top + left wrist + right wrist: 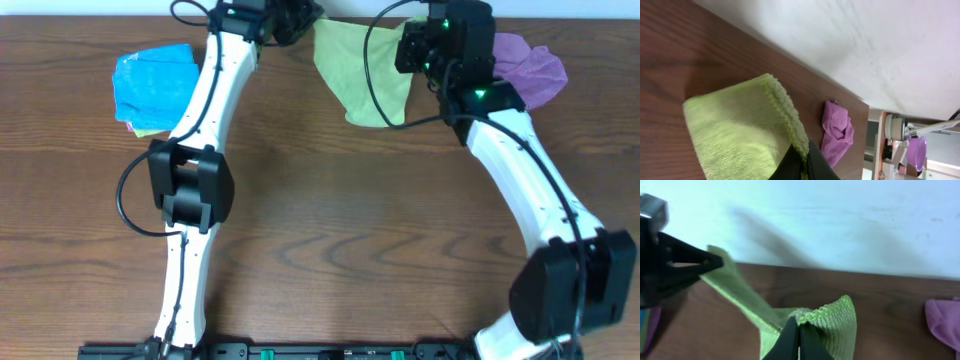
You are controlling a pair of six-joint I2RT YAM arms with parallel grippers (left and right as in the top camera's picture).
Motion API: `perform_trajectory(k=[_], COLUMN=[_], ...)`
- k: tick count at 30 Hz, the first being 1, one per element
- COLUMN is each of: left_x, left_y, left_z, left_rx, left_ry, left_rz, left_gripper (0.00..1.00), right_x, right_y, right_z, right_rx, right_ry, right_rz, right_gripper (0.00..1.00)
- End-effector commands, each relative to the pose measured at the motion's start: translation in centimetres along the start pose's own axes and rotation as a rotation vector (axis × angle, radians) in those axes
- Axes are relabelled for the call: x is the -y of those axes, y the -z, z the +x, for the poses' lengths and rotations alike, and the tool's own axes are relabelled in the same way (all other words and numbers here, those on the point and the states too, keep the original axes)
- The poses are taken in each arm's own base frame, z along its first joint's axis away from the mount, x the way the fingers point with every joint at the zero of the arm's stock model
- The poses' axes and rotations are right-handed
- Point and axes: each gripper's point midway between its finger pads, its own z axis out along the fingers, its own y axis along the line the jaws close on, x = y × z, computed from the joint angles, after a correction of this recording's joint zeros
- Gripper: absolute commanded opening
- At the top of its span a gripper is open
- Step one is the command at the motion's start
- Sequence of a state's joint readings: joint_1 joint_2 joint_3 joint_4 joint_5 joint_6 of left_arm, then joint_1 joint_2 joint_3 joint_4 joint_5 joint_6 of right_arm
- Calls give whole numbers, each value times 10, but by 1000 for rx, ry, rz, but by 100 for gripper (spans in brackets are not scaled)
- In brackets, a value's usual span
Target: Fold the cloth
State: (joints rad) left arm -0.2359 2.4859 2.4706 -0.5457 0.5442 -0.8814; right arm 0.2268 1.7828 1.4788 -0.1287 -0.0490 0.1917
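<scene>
The lime-green cloth (358,75) hangs at the far edge of the table, stretched between both grippers with its lower part drooping to a blunt edge. My left gripper (300,22) is shut on its left top corner; the left wrist view shows the fingers (804,162) pinching the cloth's (740,130) hemmed edge. My right gripper (412,48) is shut on the right top corner; the right wrist view shows its fingers (799,330) clamped on the cloth's (835,320) ribbed edge, with the left gripper (715,261) holding the far corner.
A purple cloth (530,68) lies crumpled at the back right, also in the left wrist view (837,131) and the right wrist view (945,320). A bright blue folded cloth (152,85) lies at the back left. A white wall runs behind the table's far edge.
</scene>
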Motion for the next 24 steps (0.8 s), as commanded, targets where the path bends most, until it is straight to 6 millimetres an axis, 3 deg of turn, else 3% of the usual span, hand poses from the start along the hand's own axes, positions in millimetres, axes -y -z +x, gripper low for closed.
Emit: perform_trajectory(k=[1,6,11,15,24], left_x=[4,7,14,18,-10], left_y=[4,9,15,27,53], left_z=[-8,-17,-18,-16,20], left_rx=[9,24,17,-13,-162], left_ry=[-34,-40,-59,-66,-137], left_rz=[21,45,70,67,-101], left_gripper=[6,6,6,6,6], right_x=[-1,-4,-11,-10,-13], right_y=[-17,-31,-26,-22,6], right_z=[-4,-21,-47,-38,-15], right_rx=[15,47,96,22,-134], right_ry=[29,66,120,135,136], right_rz=[8,1,-5,3,18], right_gripper=[1,1,1,1,1])
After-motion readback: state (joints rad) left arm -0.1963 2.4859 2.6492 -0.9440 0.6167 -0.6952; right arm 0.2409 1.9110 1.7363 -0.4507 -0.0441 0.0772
